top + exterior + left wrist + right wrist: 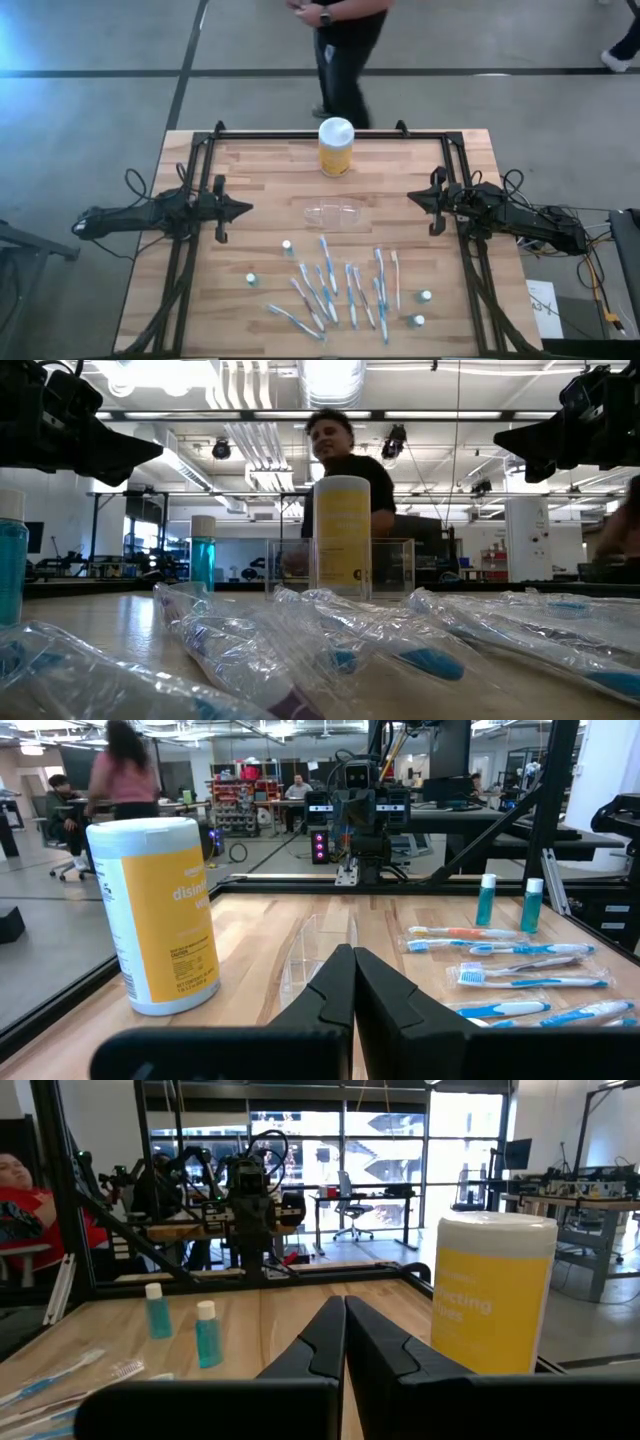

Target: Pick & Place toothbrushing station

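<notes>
Judging by the layout, nothing has been done yet: the clear holder (335,214) sits empty mid-counter, the toothbrushes (338,290) lie scattered toward the near edge with the small capped bottles (287,245) around them, and all still need placing. The left gripper (238,209) and right gripper (416,198) hang at the side edges, fingers pressed together, holding nothing. The yellow jar (335,147) near the far edge shows partial lettering, seemingly "disinfecting wipes"; no brand is readable.
</notes>
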Motion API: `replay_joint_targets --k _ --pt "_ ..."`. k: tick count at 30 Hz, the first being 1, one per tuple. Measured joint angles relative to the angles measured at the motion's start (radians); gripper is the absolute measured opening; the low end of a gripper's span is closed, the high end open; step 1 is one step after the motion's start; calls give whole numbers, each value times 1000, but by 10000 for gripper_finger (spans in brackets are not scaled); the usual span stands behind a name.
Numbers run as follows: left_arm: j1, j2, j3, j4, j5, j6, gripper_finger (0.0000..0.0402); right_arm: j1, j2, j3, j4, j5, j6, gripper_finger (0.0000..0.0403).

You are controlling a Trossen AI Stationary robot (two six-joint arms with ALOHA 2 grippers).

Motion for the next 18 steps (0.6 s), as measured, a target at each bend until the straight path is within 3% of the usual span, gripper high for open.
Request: replay_joint_targets --k 11,18 --pt "0 0 -2 20 -7 -1 5 0 0 0 1 0 120 8" --pt "0 0 -4 262 -7 -113 5 0 0 0 1 0 203 8"
